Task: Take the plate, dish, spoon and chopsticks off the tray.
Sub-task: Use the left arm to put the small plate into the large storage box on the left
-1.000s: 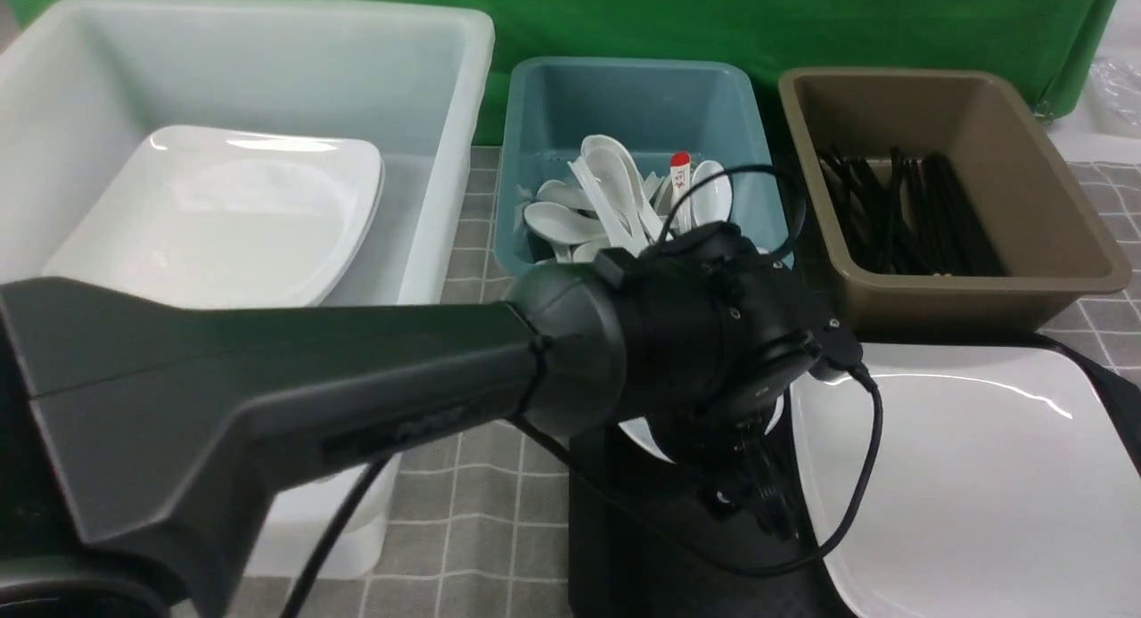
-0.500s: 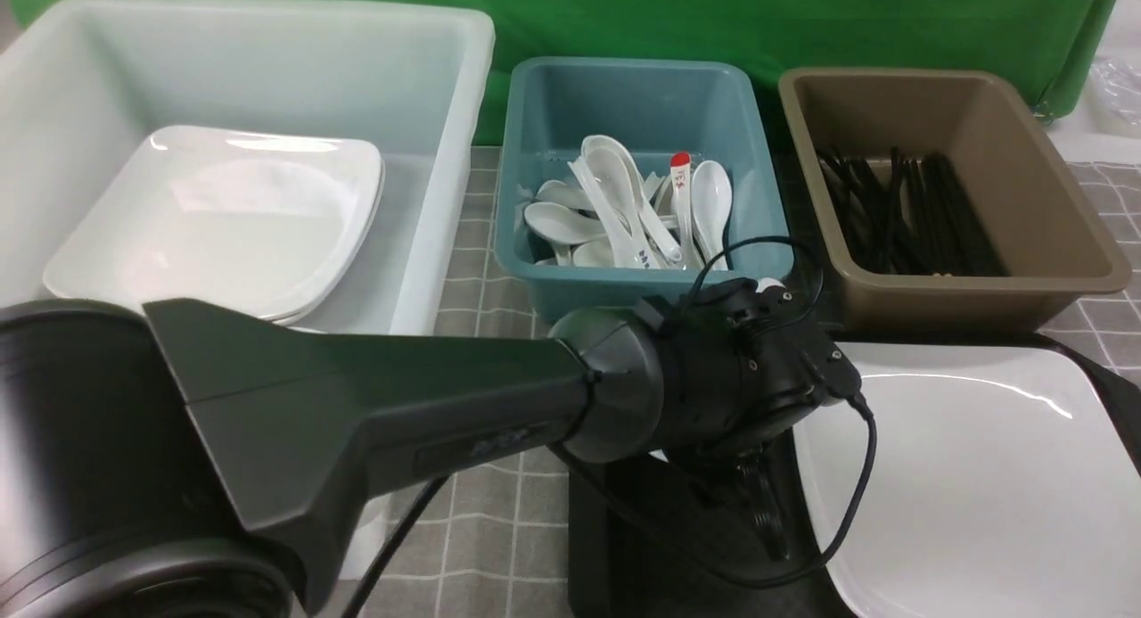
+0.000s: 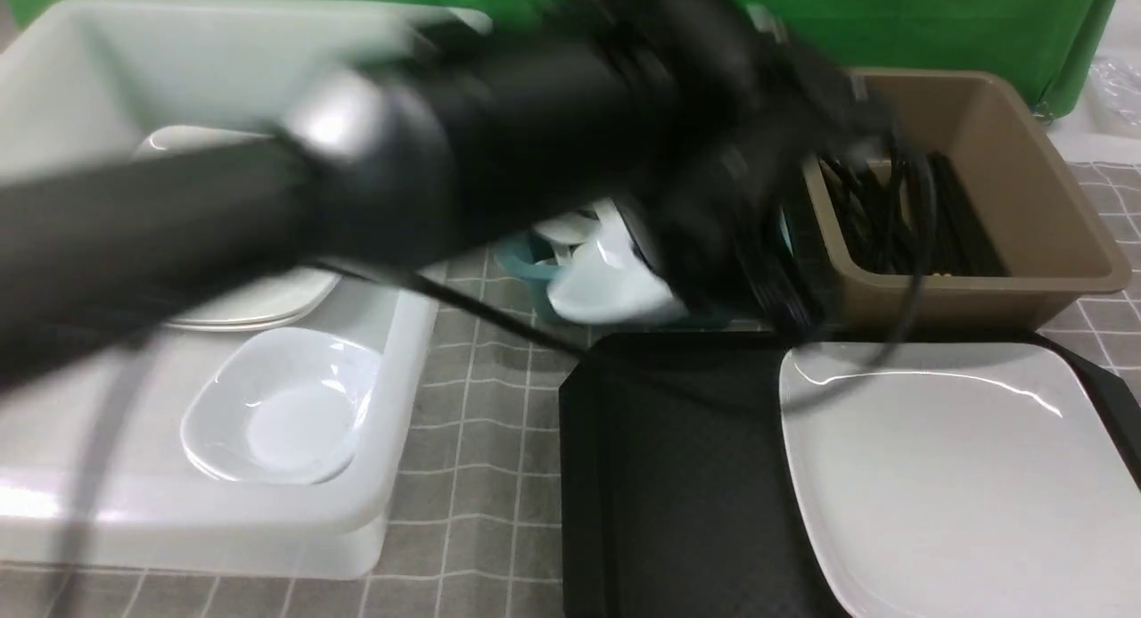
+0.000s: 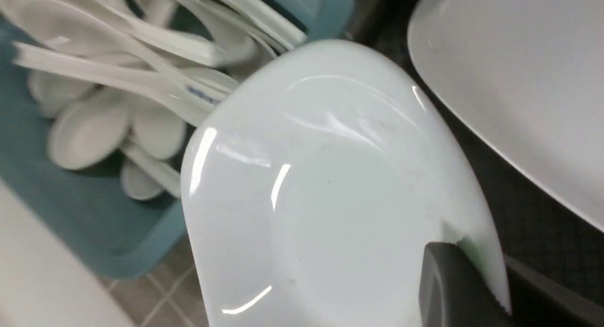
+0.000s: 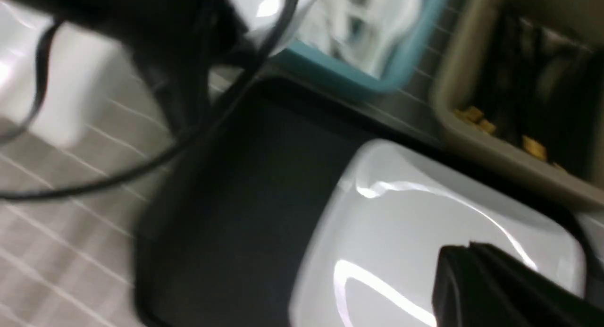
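- Left tool (image 4: 465,289) is pinching the rim of a small white dish (image 4: 330,199). One dark finger (image 4: 448,294) lies on the glossy face near the edge; the other is hidden behind it.
- Dish is off the tray, hanging tilted in the air in front of the near wall of the teal tub (image 4: 118,242), just past the tray's far edge.
- Left arm shows only as a dark blur across the upper front view.
- Tray (image 3: 677,475) sits on the grey checked worktop (image 3: 481,457), with textured black surface showing on its left half.
- Large white plate (image 3: 945,475) lies flat on the tray's right half and runs out of frame at the bottom.
- Right tool (image 5: 476,275) is pressed together, over the plate's near part. Whether it touches the plate, cannot tell.
- Teal tub holds a jumble of white spoons (image 4: 89,133).
- Brown tub (image 3: 1052,243), right of the teal one, holds a heap of black chopsticks (image 3: 945,226).
- White bin (image 3: 267,520) on the left has stacked plates (image 3: 258,306) at the back and a second small dish (image 3: 285,408) in front of them.
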`<state>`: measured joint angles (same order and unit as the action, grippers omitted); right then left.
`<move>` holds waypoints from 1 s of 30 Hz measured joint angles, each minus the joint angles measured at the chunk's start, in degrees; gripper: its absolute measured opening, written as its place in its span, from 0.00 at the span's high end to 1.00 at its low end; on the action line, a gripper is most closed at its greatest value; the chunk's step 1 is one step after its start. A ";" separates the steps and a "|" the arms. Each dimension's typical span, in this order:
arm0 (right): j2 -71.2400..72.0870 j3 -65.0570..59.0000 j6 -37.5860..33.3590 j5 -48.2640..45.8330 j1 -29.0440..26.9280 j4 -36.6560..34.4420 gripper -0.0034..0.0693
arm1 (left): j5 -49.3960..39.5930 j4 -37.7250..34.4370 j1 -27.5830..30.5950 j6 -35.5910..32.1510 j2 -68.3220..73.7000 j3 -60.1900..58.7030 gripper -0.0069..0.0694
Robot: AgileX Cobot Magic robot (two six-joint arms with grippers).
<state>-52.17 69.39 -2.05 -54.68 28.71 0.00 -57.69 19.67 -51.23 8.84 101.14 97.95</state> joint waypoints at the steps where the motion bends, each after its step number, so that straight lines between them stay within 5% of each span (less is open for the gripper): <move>1: -1.02 0.00 -2.61 1.80 0.00 -5.07 0.90 | -1.01 0.36 1.73 0.00 -3.37 0.14 0.87; 6: -8.52 3.12 -9.96 2.89 0.08 -19.80 0.90 | -7.82 -0.13 10.60 0.32 -12.03 -0.70 0.87; 13: -22.95 14.89 -11.70 0.93 7.00 -22.60 0.92 | -5.57 -3.49 22.59 1.59 -19.83 -16.66 0.87; 24: -35.10 25.61 -8.00 -1.54 11.47 -19.60 0.92 | 8.50 -6.36 25.06 1.84 -18.80 -35.91 0.86; 30: -35.18 25.79 -7.90 -1.82 11.47 -19.15 0.92 | 11.00 -5.64 25.22 1.63 -18.19 -37.32 0.66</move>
<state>-87.35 95.18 -9.94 -56.50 40.18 -19.15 -46.69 14.02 -26.01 10.46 82.95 60.63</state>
